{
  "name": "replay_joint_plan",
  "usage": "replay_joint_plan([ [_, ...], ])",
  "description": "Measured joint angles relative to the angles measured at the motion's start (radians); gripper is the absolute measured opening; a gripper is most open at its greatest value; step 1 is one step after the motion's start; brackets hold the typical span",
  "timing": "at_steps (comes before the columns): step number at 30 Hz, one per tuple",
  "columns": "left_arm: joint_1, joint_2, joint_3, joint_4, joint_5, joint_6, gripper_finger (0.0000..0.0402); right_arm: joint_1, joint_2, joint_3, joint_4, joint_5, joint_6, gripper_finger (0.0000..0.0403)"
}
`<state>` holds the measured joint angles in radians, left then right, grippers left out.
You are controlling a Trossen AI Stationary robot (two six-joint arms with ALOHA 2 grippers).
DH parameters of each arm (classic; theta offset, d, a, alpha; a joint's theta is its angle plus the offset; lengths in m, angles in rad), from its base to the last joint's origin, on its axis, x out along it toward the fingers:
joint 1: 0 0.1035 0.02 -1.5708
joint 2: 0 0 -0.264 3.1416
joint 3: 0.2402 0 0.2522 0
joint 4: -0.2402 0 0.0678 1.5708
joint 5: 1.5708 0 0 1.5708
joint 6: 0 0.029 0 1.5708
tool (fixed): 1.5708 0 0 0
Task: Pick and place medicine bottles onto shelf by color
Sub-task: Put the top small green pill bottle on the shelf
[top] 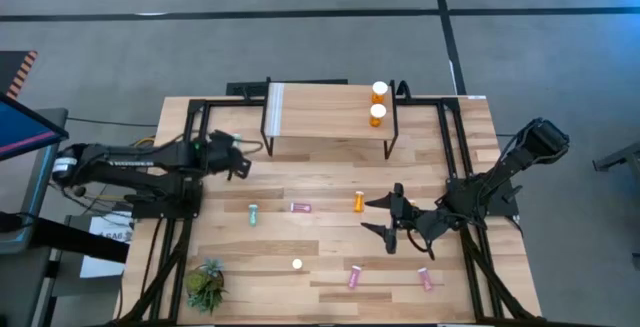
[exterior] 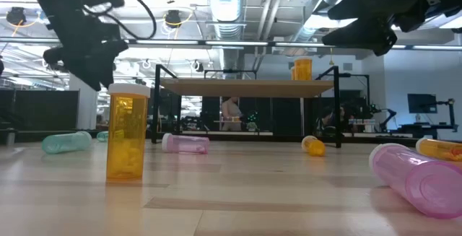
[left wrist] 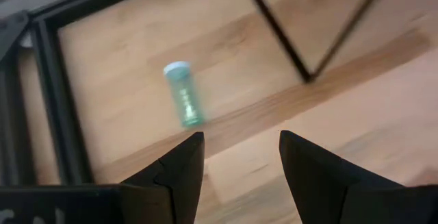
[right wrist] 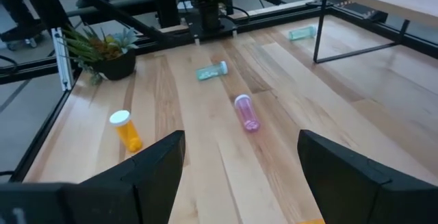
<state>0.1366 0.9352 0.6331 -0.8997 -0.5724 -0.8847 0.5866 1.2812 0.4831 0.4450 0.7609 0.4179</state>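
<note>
2 orange bottles already stand together at the upper right corner of the shelf, which sits at the top centre of the overhead frame; I read that as the orange group started, with that end claimed for orange. The rest wait on the table: a teal bottle left of centre, a pink bottle beside it, a small orange bottle near the middle, an upright one seen as a white cap lower down, and 2 pink bottles at the lower right. My right gripper hangs over the table right of centre, arm folded in from the right edge, fingers apart and holding nothing; the small orange bottle lies just beside it toward the frame's upper left, so that looks like my likeliest pick. My left gripper is moving at the left, arm stretched level toward the shelf's left legs, jaws also apart and empty. Its wrist view shows another teal bottle lying near a shelf leg.
</note>
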Motion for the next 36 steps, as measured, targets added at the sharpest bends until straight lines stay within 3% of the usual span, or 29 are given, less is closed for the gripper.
replay_joint_plan([
  [8, 0.288, 0.008, 0.0, 0.019, 0.111, 0.192, 0.0179, 0.0, 0.0, 0.0, -0.011, 0.0, 0.0, 0.0306],
  [16, 0.445, 0.128, 0.0, 0.142, 0.267, 0.372, 0.0179, 0.0, 0.0, 0.0, -0.012, 0.0, 0.001, 0.0306],
  [36, 0.526, 0.53, 0.005, 0.321, 0.28, 0.47, 0.0178, 0.0, 0.0, 0.0, -0.026, -0.001, 0.002, 0.0306],
])
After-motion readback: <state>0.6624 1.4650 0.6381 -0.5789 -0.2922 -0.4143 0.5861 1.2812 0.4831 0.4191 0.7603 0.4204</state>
